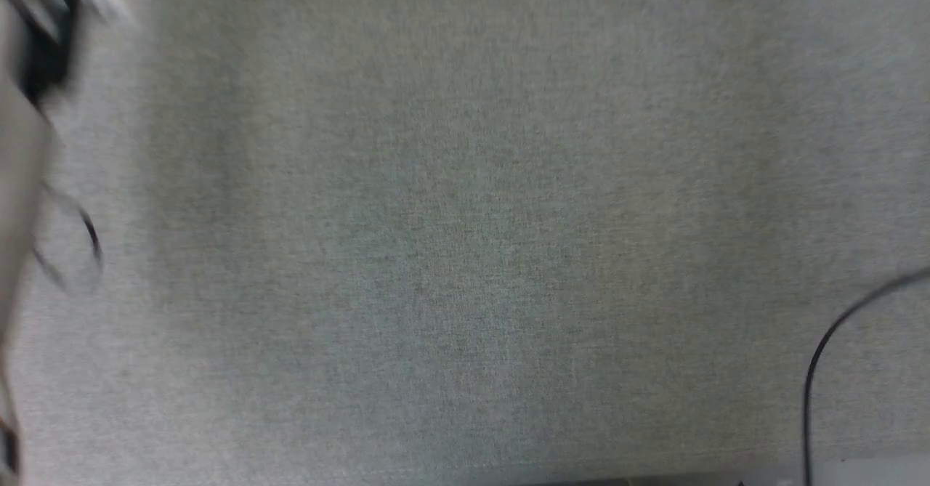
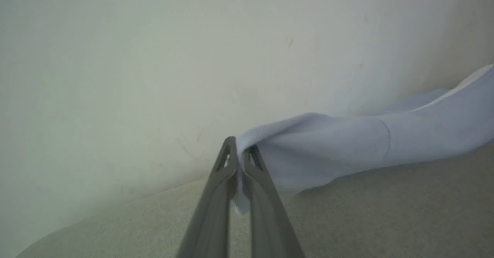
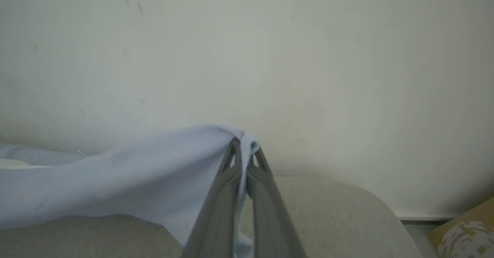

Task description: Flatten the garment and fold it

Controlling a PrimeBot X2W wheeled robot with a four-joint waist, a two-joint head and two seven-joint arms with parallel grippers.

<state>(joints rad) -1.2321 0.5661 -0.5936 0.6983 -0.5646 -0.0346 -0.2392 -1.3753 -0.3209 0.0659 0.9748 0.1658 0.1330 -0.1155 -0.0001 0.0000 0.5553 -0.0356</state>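
Left gripper (image 2: 240, 150) clamped on garment (image 2: 347, 142) edge, right gripper (image 3: 244, 147) clamped likewise, middle held in the air above grey surface (image 2: 386, 211).

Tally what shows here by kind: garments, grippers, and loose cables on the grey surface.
garment: 1
grippers: 2, the left gripper and the right gripper, each shut on the garment
cable, at the right of the head view: 1
Total: 4
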